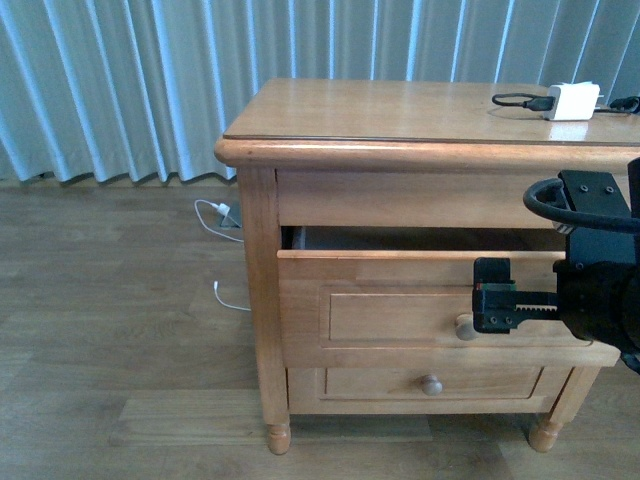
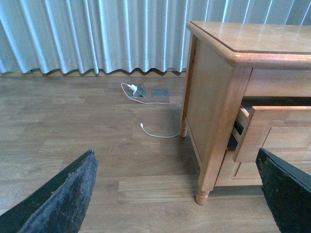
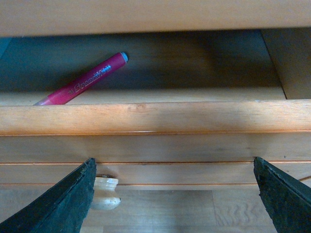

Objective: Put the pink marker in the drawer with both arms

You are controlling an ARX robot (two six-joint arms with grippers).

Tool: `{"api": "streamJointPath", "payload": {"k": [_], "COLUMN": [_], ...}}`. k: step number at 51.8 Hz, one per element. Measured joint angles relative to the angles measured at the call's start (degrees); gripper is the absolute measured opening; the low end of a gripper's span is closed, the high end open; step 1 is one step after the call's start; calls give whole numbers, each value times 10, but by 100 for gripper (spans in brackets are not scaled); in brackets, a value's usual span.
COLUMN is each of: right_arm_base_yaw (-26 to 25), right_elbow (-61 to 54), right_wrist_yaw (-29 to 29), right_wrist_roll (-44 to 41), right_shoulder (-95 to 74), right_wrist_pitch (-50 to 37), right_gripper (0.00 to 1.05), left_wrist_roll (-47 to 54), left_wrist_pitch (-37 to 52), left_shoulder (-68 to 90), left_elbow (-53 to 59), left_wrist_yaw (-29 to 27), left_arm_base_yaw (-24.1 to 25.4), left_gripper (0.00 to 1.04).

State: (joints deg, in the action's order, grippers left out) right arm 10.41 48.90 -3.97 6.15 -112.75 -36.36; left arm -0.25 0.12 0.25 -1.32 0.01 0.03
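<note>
Right wrist view: the pink marker [image 3: 81, 83] already lies inside the partly open top drawer [image 3: 146, 119] — placing looks done, closing remains. Right gripper [image 3: 175, 199], jaws apart and empty, hovers by the knob [image 3: 106, 193]. Left gripper [image 2: 177, 194] — also spread — holds nothing.

Glossy plastic pink marker [image 3: 82, 82] lies in the smooth, satin-varnished wooden drawer [image 3: 146, 119].

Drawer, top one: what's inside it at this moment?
The pink marker lies slanted inside the drawer. Its lower end is hidden behind the drawer front, and the nightstand top covers the back of the drawer.
</note>
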Motion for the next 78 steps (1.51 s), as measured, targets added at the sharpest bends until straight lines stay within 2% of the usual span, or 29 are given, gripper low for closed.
{"api": "streamJointPath", "payload": {"k": [8,22,48,62,78], "right_arm_base_yaw": [0,1,5,2,1], "right_elbow": [31,75,78,73,-26], "right_wrist_yaw": [-3,-1,-5,13,31], "right_wrist_roll": [-1,9,14,0,-10], "right_shoulder": [-42,-85,-102,-84,30], "right_wrist_pitch": [-44,-70,-104,-50,6], "right_gripper": [96,96,96,96,96], "left_wrist_roll": [0,0,0,0,0], "left_wrist_pitch": [0,0,0,0,0], "left_shoulder": [0,0,0,0,0], "left_elbow": [0,0,0,0,0], "left_wrist_yaw": [0,0,0,0,0], "left_arm_base_yaw": [0,0,0,0,0], "left_gripper": [99,99,99,99,99]}}
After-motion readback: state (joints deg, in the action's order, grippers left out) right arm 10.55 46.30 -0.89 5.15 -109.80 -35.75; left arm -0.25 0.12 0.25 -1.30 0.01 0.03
